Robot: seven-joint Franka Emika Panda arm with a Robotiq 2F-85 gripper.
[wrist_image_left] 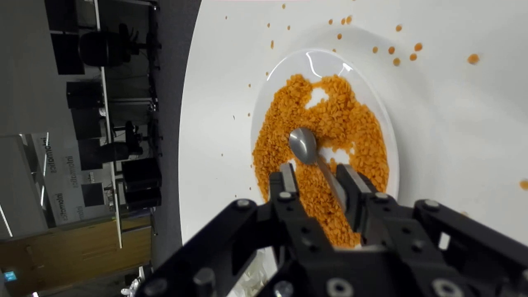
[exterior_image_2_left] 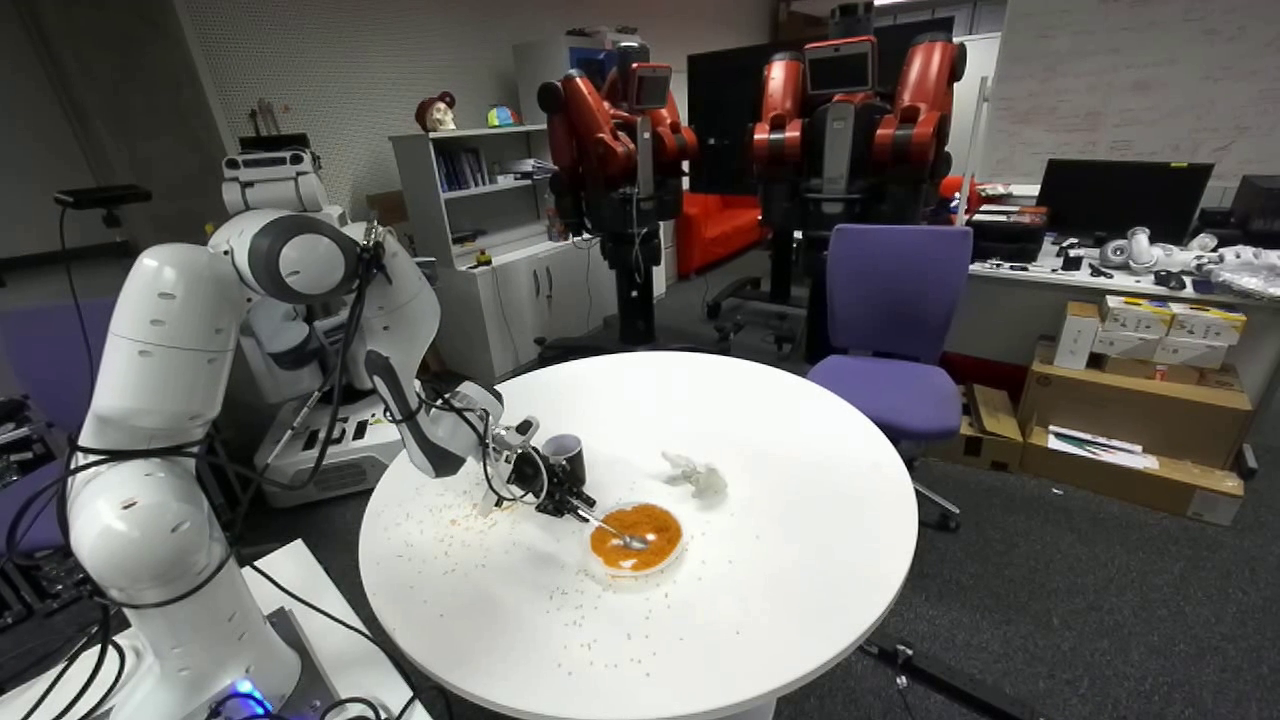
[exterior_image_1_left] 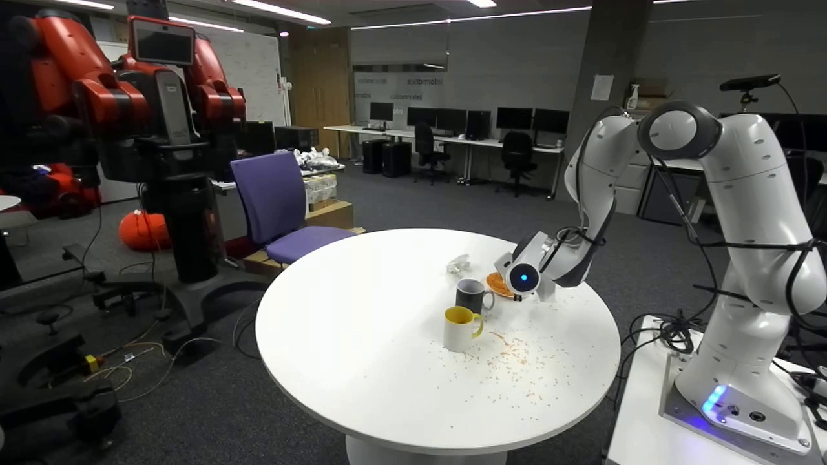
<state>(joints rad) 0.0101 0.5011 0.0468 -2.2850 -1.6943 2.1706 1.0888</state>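
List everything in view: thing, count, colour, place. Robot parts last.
table: 1, white, scene centre
plate: 1, white, on table
grains: many, orange, on plate and table
spoon: 1, silver, bowl over plate
grey mug: 1, grey, on table
white mug: 1, white and yellow, beside grey mug
crumpled item: 1, whitish, on table
chairs: several, purple or black, around room
red robots: 2, red and black, behind table
monitors: several, black, background
boxes: several, brown and white, background
bookcase: 1, grey, background
arm: 1, white and grey, beside table
gripper: 1, black, at spoon handle, open
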